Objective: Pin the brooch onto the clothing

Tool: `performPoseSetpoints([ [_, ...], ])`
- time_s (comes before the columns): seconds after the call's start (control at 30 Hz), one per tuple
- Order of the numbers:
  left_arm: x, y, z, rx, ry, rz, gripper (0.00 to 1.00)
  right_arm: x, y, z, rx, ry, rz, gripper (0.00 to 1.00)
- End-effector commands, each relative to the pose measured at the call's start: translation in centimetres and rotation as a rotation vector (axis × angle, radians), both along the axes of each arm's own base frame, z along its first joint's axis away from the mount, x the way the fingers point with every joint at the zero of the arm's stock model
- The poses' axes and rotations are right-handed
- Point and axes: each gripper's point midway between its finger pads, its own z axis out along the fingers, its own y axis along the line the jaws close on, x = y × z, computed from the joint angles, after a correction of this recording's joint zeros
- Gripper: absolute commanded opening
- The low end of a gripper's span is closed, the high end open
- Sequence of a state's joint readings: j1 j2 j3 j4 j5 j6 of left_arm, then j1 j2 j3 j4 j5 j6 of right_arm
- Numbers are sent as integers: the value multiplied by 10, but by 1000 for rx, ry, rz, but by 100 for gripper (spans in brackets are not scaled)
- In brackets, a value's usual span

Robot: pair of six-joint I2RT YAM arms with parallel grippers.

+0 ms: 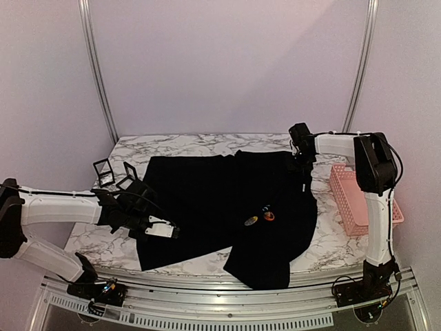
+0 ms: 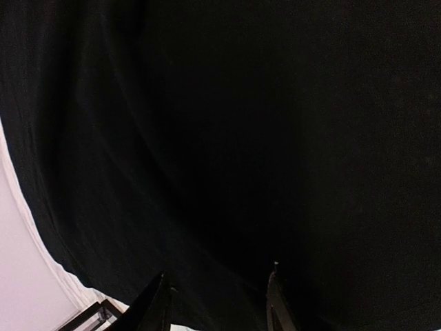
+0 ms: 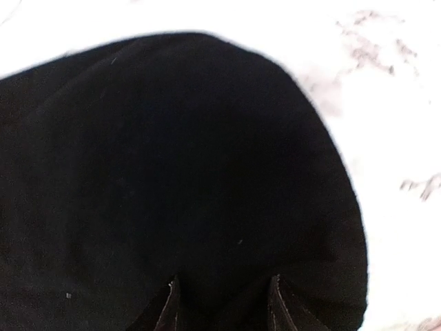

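Note:
The black T-shirt (image 1: 207,200) lies spread on the marble table (image 1: 186,143), with the sleeve at the front right reaching past the front edge. Two small brooch pieces lie on its front: a yellowish oval (image 1: 251,221) and an orange-red round one (image 1: 268,216), with a tiny pale-blue mark (image 1: 264,207) just above them. My left gripper (image 1: 169,232) is low over the shirt's left lower part; its fingers stand apart over black cloth (image 2: 220,138). My right gripper (image 1: 302,164) is at the shirt's far right corner, with its fingers apart over black cloth (image 3: 172,172). Neither holds a brooch.
A pink basket (image 1: 353,200) stands at the right edge of the table. Two small black frames (image 1: 105,171) stand at the far left, beside the left arm. Metal posts (image 1: 100,76) rise at both back corners. White marble (image 3: 386,103) shows beyond the shirt's edge.

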State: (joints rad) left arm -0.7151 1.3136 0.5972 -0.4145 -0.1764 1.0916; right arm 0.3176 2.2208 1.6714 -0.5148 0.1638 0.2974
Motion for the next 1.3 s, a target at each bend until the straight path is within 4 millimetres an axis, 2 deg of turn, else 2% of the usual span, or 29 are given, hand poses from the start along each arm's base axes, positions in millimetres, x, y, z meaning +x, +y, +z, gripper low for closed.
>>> performPoseSetpoints([
  [0.0, -18, 67, -37, 238, 96, -79, 48, 41, -56, -29, -148, 79, -49, 41],
  [0.03, -20, 76, -40, 259, 111, -95, 48, 56, -59, -24, -158, 58, -34, 41],
  [0.07, -21, 84, -44, 280, 113, -121, 48, 65, -64, -30, -174, 64, -27, 41],
  [0.1, -21, 89, -46, 287, 108, -125, 48, 77, -66, -28, -177, 41, -25, 41],
  [0.13, -20, 93, -49, 292, 102, -133, 48, 85, -71, -37, -188, 37, -16, 41],
  [0.2, -18, 98, -51, 303, 103, -140, 49, 102, -76, -37, -195, -13, -9, 42],
  [0.3, -6, 94, -38, 263, 102, -95, 51, 118, -76, -15, -183, -92, 32, 42],
  [0.33, -2, 84, -25, 215, 107, -90, 53, 120, -70, -5, -170, -111, 56, 42],
  [0.37, -1, 71, -11, 152, 128, -98, 56, 121, -64, 14, -175, -137, 90, 42],
  [0.43, 9, 33, 30, -33, 130, -99, 63, 119, -49, 46, -188, -185, 134, 42],
  [0.47, 21, 16, 50, -118, 111, -54, 65, 116, -40, 73, -195, -227, 157, 42],
  [0.53, 55, -11, 84, -248, 75, 72, 65, 106, -19, 111, -196, -285, 192, 42],
  [0.57, 74, -19, 96, -297, 56, 142, 65, 97, -6, 123, -193, -299, 210, 42],
  [0.6, 94, -21, 105, -335, 27, 232, 64, 82, 5, 139, -185, -315, 223, 42],
  [0.63, 112, -24, 111, -357, -11, 273, 62, 65, 17, 145, -174, -316, 238, 41],
  [0.67, 124, -22, 113, -355, -44, 302, 61, 48, 31, 141, -162, -298, 263, 41],
  [0.7, 136, -21, 114, -347, -68, 334, 60, 25, 42, 148, -137, -295, 281, 40],
  [0.73, 147, -18, 114, -340, -83, 376, 59, 2, 54, 137, -116, -257, 301, 39],
  [0.8, 176, -12, 114, -356, -86, 486, 57, -51, 81, 132, -36, -193, 336, 36],
  [0.83, 190, -7, 112, -363, -77, 543, 56, -76, 93, 121, -14, -141, 361, 32],
  [0.97, 247, 12, 87, -266, -54, 725, 49, -177, 126, 81, 87, 73, 384, 16],
  [1.03, 268, 18, 71, -213, -74, 784, 48, -220, 126, 59, 97, 192, 329, 7],
  [1.1, 285, 20, 56, -180, -101, 810, 48, -255, 116, 33, 75, 303, 265, 0],
  [1.17, 298, 22, 40, -152, -122, 832, 48, -282, 99, 11, 68, 388, 173, 0],
  [1.27, 308, 30, 8, -101, -131, 857, 48, -317, 65, -15, 31, 480, 36, 0],
])
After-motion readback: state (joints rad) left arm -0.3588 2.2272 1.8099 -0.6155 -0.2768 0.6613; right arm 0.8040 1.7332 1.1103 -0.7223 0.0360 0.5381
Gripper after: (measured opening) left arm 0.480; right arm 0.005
